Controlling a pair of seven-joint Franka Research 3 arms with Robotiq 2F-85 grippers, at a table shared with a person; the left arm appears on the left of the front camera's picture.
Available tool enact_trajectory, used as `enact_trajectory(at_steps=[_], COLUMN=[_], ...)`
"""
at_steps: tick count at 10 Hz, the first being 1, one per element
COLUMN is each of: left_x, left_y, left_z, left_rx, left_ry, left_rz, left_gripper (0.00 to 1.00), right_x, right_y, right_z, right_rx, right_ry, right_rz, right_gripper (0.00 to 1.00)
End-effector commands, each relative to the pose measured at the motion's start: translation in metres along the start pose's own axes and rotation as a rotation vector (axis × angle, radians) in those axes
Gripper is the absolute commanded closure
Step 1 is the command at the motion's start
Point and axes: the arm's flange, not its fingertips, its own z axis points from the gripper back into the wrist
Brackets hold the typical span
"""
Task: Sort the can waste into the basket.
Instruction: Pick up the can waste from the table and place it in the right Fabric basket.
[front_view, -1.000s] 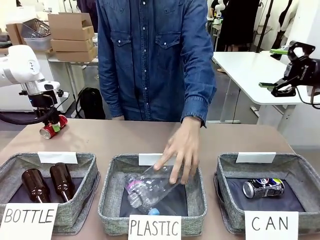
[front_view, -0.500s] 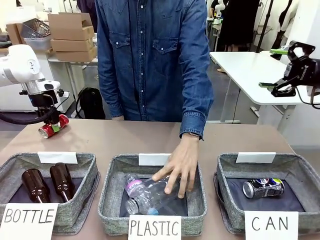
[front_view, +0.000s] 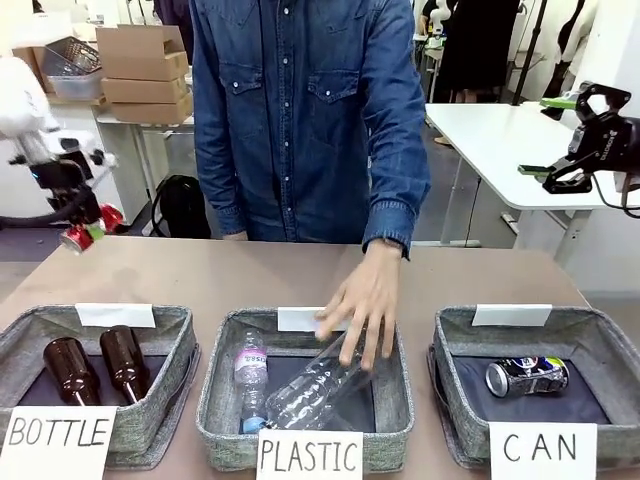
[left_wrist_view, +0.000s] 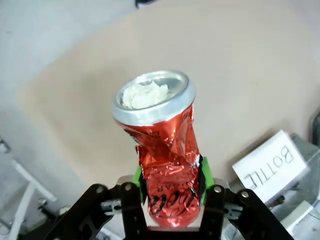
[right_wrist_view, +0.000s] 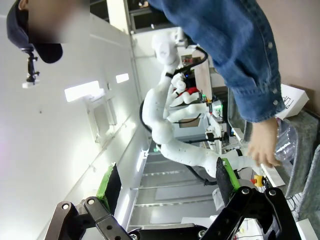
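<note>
While left fingers (left_wrist_view: 131, 210) clamp red can (left_wrist_view: 167, 165) near table edge (front_view: 180, 250), right fingers (right_wrist_view: 113, 187) gape empty.

Two brown glass bottles (front_view: 122, 360) lie in the BOTTLE basket (front_view: 38, 319); perhaps two clear plastic bottles (front_view: 310, 388) occupy the PLASTIC basket (front_view: 224, 420).

Red can (left_wrist_view: 167, 165): dented, crumpled at waist, silver end with whitish patch pointing away from left gripper (left_wrist_view: 170, 176). Lower body clamped between that gripper's green pads, lifted clear of tabletop, near far-left table corner.

Dark blue-black and silver can (front_view: 527, 376): lying on side on dark bottom of basket (front_view: 600, 335), well apart from left gripper, below raised right gripper (front_view: 548, 135).

Basket: grey woven fabric, rectangular, white card "CAN" at near wall, blank white card on far rim.
</note>
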Motion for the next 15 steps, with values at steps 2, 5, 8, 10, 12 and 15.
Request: enact_trajectory(at_steps=[2,5,8,10,12,15], left_x=[-0.112,-0.182,-0.184,-0.184,-0.184,-0.184], left_y=[-0.107,-0.179,-0.190,-0.190,-0.190,-0.187], left_z=[0.065,0.055,0.063,0.063,0.063,0.059], left_rx=[-0.201,-0.234,-0.254,-0.254,-0.254,-0.239], left_ry=[-0.158,-0.159,-0.152,-0.152,-0.152,-0.149], left_rz=[-0.166,-0.508,-0.502,-0.502,-0.502,-0.511], left_gripper=[0.85,0.85,0.85,0.85,0.85,0.54], right_x=[-0.001,-0.001,-0.001,-0.001,-0.001,-0.001], right_y=[0.002,0.002,0.002,0.002,0.002,0.002], right_z=[0.001,0.001,0.001,0.001,0.001,0.001], right_rx=[-0.003,-0.003,-0.003,-0.003,-0.003,-0.003], right_ry=[0.009,0.009,0.009,0.009,0.009,0.009], right_rz=[0.005,0.005,0.005,0.005,0.005,0.005], right_gripper=[0.00,0.00,0.00,0.00,0.00,0.00])
